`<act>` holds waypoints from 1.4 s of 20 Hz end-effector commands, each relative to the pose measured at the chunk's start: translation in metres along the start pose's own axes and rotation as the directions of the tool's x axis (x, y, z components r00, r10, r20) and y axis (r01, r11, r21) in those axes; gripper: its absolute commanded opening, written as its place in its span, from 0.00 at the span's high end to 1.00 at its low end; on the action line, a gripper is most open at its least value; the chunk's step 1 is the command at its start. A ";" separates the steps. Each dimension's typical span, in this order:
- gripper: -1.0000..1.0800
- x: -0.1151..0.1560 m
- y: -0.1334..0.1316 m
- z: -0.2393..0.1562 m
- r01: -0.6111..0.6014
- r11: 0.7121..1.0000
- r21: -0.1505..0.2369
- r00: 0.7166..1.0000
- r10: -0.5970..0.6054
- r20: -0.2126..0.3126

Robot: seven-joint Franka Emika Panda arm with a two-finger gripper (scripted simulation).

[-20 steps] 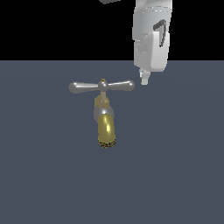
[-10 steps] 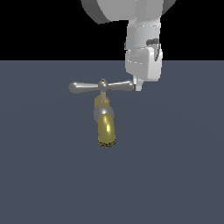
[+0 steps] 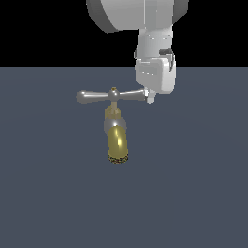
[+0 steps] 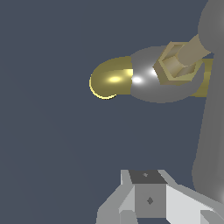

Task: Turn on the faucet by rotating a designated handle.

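Note:
The faucet (image 3: 117,143) stands mid-scene on the grey floor, its golden-brass spout curving toward the camera with a dark speckled mouth. Across its top lies the handle (image 3: 97,96), a silver crossbar with a small brass knob at its centre. My gripper (image 3: 151,98) hangs at the crossbar's end on the exterior view's right, its fingertip against or just beside the bulb. The fingers look shut with nothing between them. In the wrist view the spout (image 4: 109,78) and a brass hex nut show, the handle (image 4: 210,113) runs close beside my gripper (image 4: 146,205).
A flat dark grey floor (image 3: 193,193) spreads around the faucet. My white arm (image 3: 145,19) comes down from above on the exterior view's right of the faucet.
My gripper has come down and moved toward the exterior view's left, reaching the crossbar's right end. The handle looks barely turned, if at all.

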State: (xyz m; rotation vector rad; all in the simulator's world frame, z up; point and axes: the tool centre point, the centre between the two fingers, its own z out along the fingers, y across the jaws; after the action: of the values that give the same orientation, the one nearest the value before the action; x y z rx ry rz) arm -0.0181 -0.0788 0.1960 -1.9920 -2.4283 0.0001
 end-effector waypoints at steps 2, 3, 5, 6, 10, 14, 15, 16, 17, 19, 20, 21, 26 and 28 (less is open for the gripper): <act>1.00 0.000 0.000 -0.001 -0.002 1.000 -0.001 1.000 0.002 0.000; 1.00 0.000 -0.001 -0.001 -0.004 1.000 -0.001 1.000 0.004 0.001; 1.00 0.000 -0.001 -0.001 -0.004 1.000 -0.001 1.000 0.004 0.001; 1.00 0.000 -0.001 -0.001 -0.004 1.000 -0.001 1.000 0.004 0.001; 1.00 -0.001 0.005 -0.001 -0.004 1.000 -0.001 1.000 0.004 0.001; 1.00 -0.002 0.017 -0.001 -0.004 1.000 -0.001 1.000 0.004 0.000; 1.00 -0.002 0.020 -0.001 -0.004 1.000 -0.001 1.000 0.004 0.000; 1.00 -0.003 0.023 -0.001 -0.004 1.000 -0.001 1.000 0.004 0.000; 1.00 -0.003 0.026 -0.001 -0.004 1.000 -0.001 1.000 0.004 0.000; 1.00 -0.003 0.031 -0.001 -0.004 1.000 -0.001 1.000 0.004 0.000; 1.00 -0.004 0.034 -0.001 -0.004 1.000 -0.001 1.000 0.004 0.000; 1.00 -0.004 0.037 -0.001 -0.004 1.000 -0.001 1.000 0.004 0.000; 1.00 -0.005 0.051 -0.001 -0.004 1.000 -0.001 1.000 0.004 0.000; 1.00 -0.006 0.057 -0.001 -0.004 1.000 -0.001 1.000 0.004 0.000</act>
State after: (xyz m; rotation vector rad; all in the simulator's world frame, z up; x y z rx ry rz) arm 0.0312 -0.0764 0.1971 -1.9987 -2.4155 0.0036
